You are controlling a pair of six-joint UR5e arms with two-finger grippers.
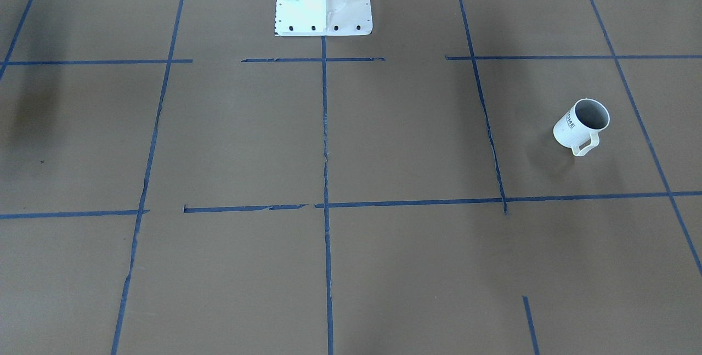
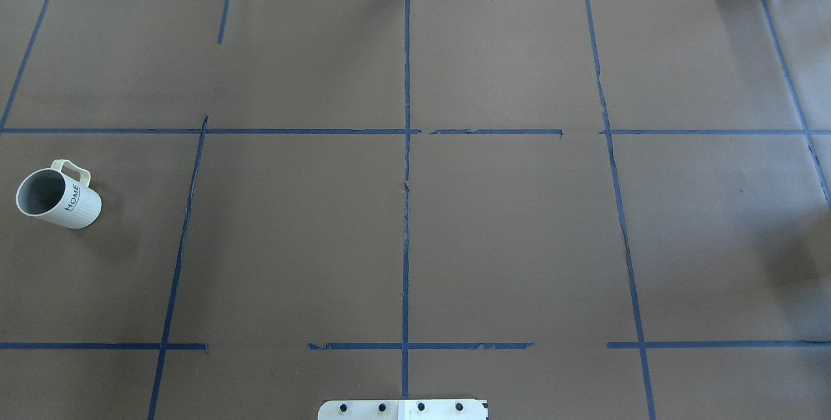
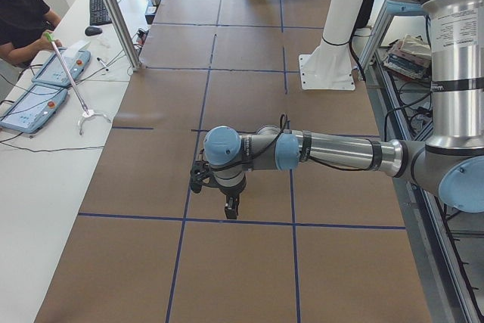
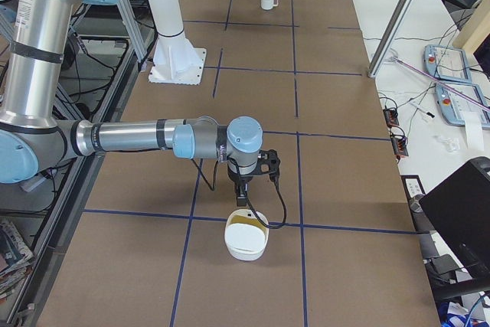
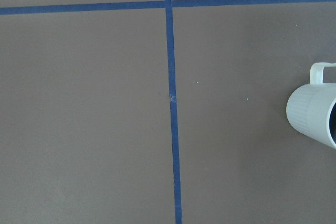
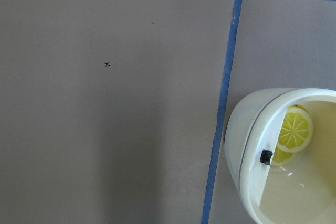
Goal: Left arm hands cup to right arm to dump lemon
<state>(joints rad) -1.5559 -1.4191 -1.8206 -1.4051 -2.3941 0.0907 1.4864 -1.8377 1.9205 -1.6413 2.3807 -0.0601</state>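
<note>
You see the cup upright on the counter at its left end, apart from everything, axis vertical, mouth up, handle toward the far edge. No lemon shows in its grey inside. The left end effector hovers empty above the counter; its opening cannot be told. The right end effector hangs over a cream bowl with lemon slices; likewise unclear. Risks: a rim graze tips the cup, or the handle blocks the handover grip.
</note>
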